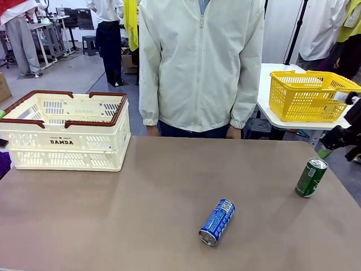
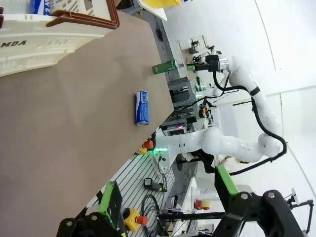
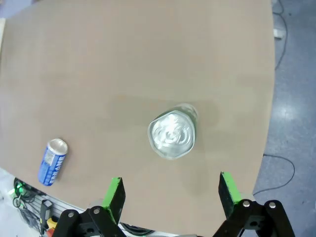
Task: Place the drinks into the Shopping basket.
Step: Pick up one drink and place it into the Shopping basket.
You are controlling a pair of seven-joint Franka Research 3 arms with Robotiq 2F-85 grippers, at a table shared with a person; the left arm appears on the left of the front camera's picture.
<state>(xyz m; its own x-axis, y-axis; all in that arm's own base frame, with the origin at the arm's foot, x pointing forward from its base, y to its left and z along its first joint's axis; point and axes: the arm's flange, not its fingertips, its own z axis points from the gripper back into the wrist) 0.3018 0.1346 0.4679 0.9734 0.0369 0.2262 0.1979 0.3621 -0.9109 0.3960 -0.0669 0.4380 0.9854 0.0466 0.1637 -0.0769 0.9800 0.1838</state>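
1. The left gripper and right gripper both stand wide open and empty.
2. The cylindrical green can stands near the right edge of the smooth table; the blue can lies on its side.
3. The perforated plastic Shopping basket sits far-left.

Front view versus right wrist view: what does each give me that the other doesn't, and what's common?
Front view: the basket at the left of the table, the person behind it, a yellow basket on a side table. Right wrist view: the silver top of the green can from above, ahead of the open right gripper. Shared: blue can lying on its side, green can standing, table, right gripper.
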